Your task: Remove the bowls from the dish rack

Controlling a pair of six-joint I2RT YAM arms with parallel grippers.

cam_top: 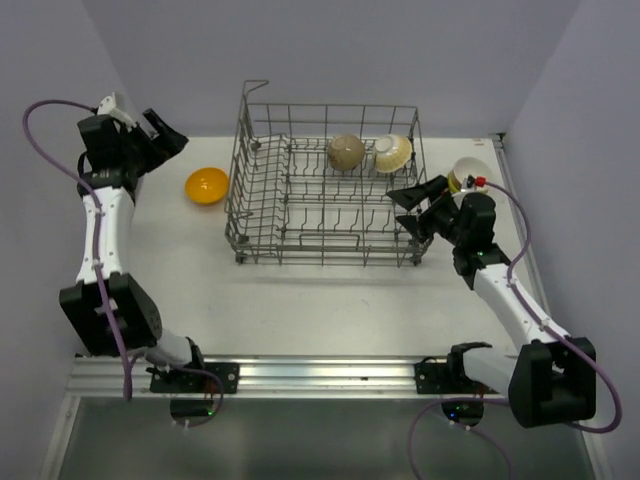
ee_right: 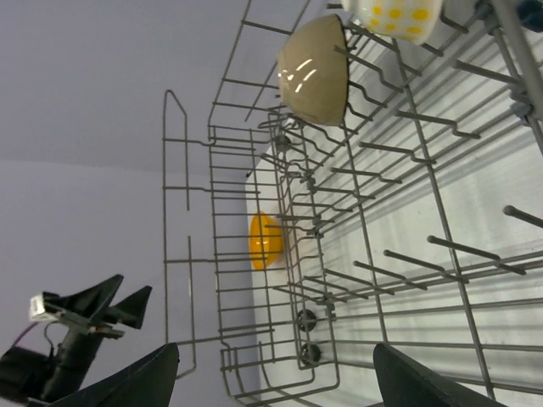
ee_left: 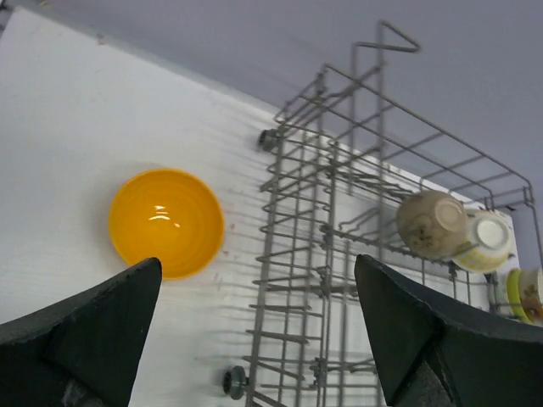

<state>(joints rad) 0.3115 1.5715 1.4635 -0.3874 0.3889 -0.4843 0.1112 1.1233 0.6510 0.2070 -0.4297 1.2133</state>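
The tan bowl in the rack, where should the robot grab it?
Probably by its lower rim, coming in at a slant from above. The tan bowl sits tipped upside down on the dish rack's prongs, round base up and rim down, so there is no rim to pinch at the top. The rack's tall sides block a sideways approach. The open right gripper is nearer.

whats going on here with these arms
Two arms are unloading bowls from a rack. A yellow bowl sits on the table left of it, a white bowl right of it; a beige bowl and a spotted bowl are inside. The left arm and right arm both have open jaws, holding nothing.
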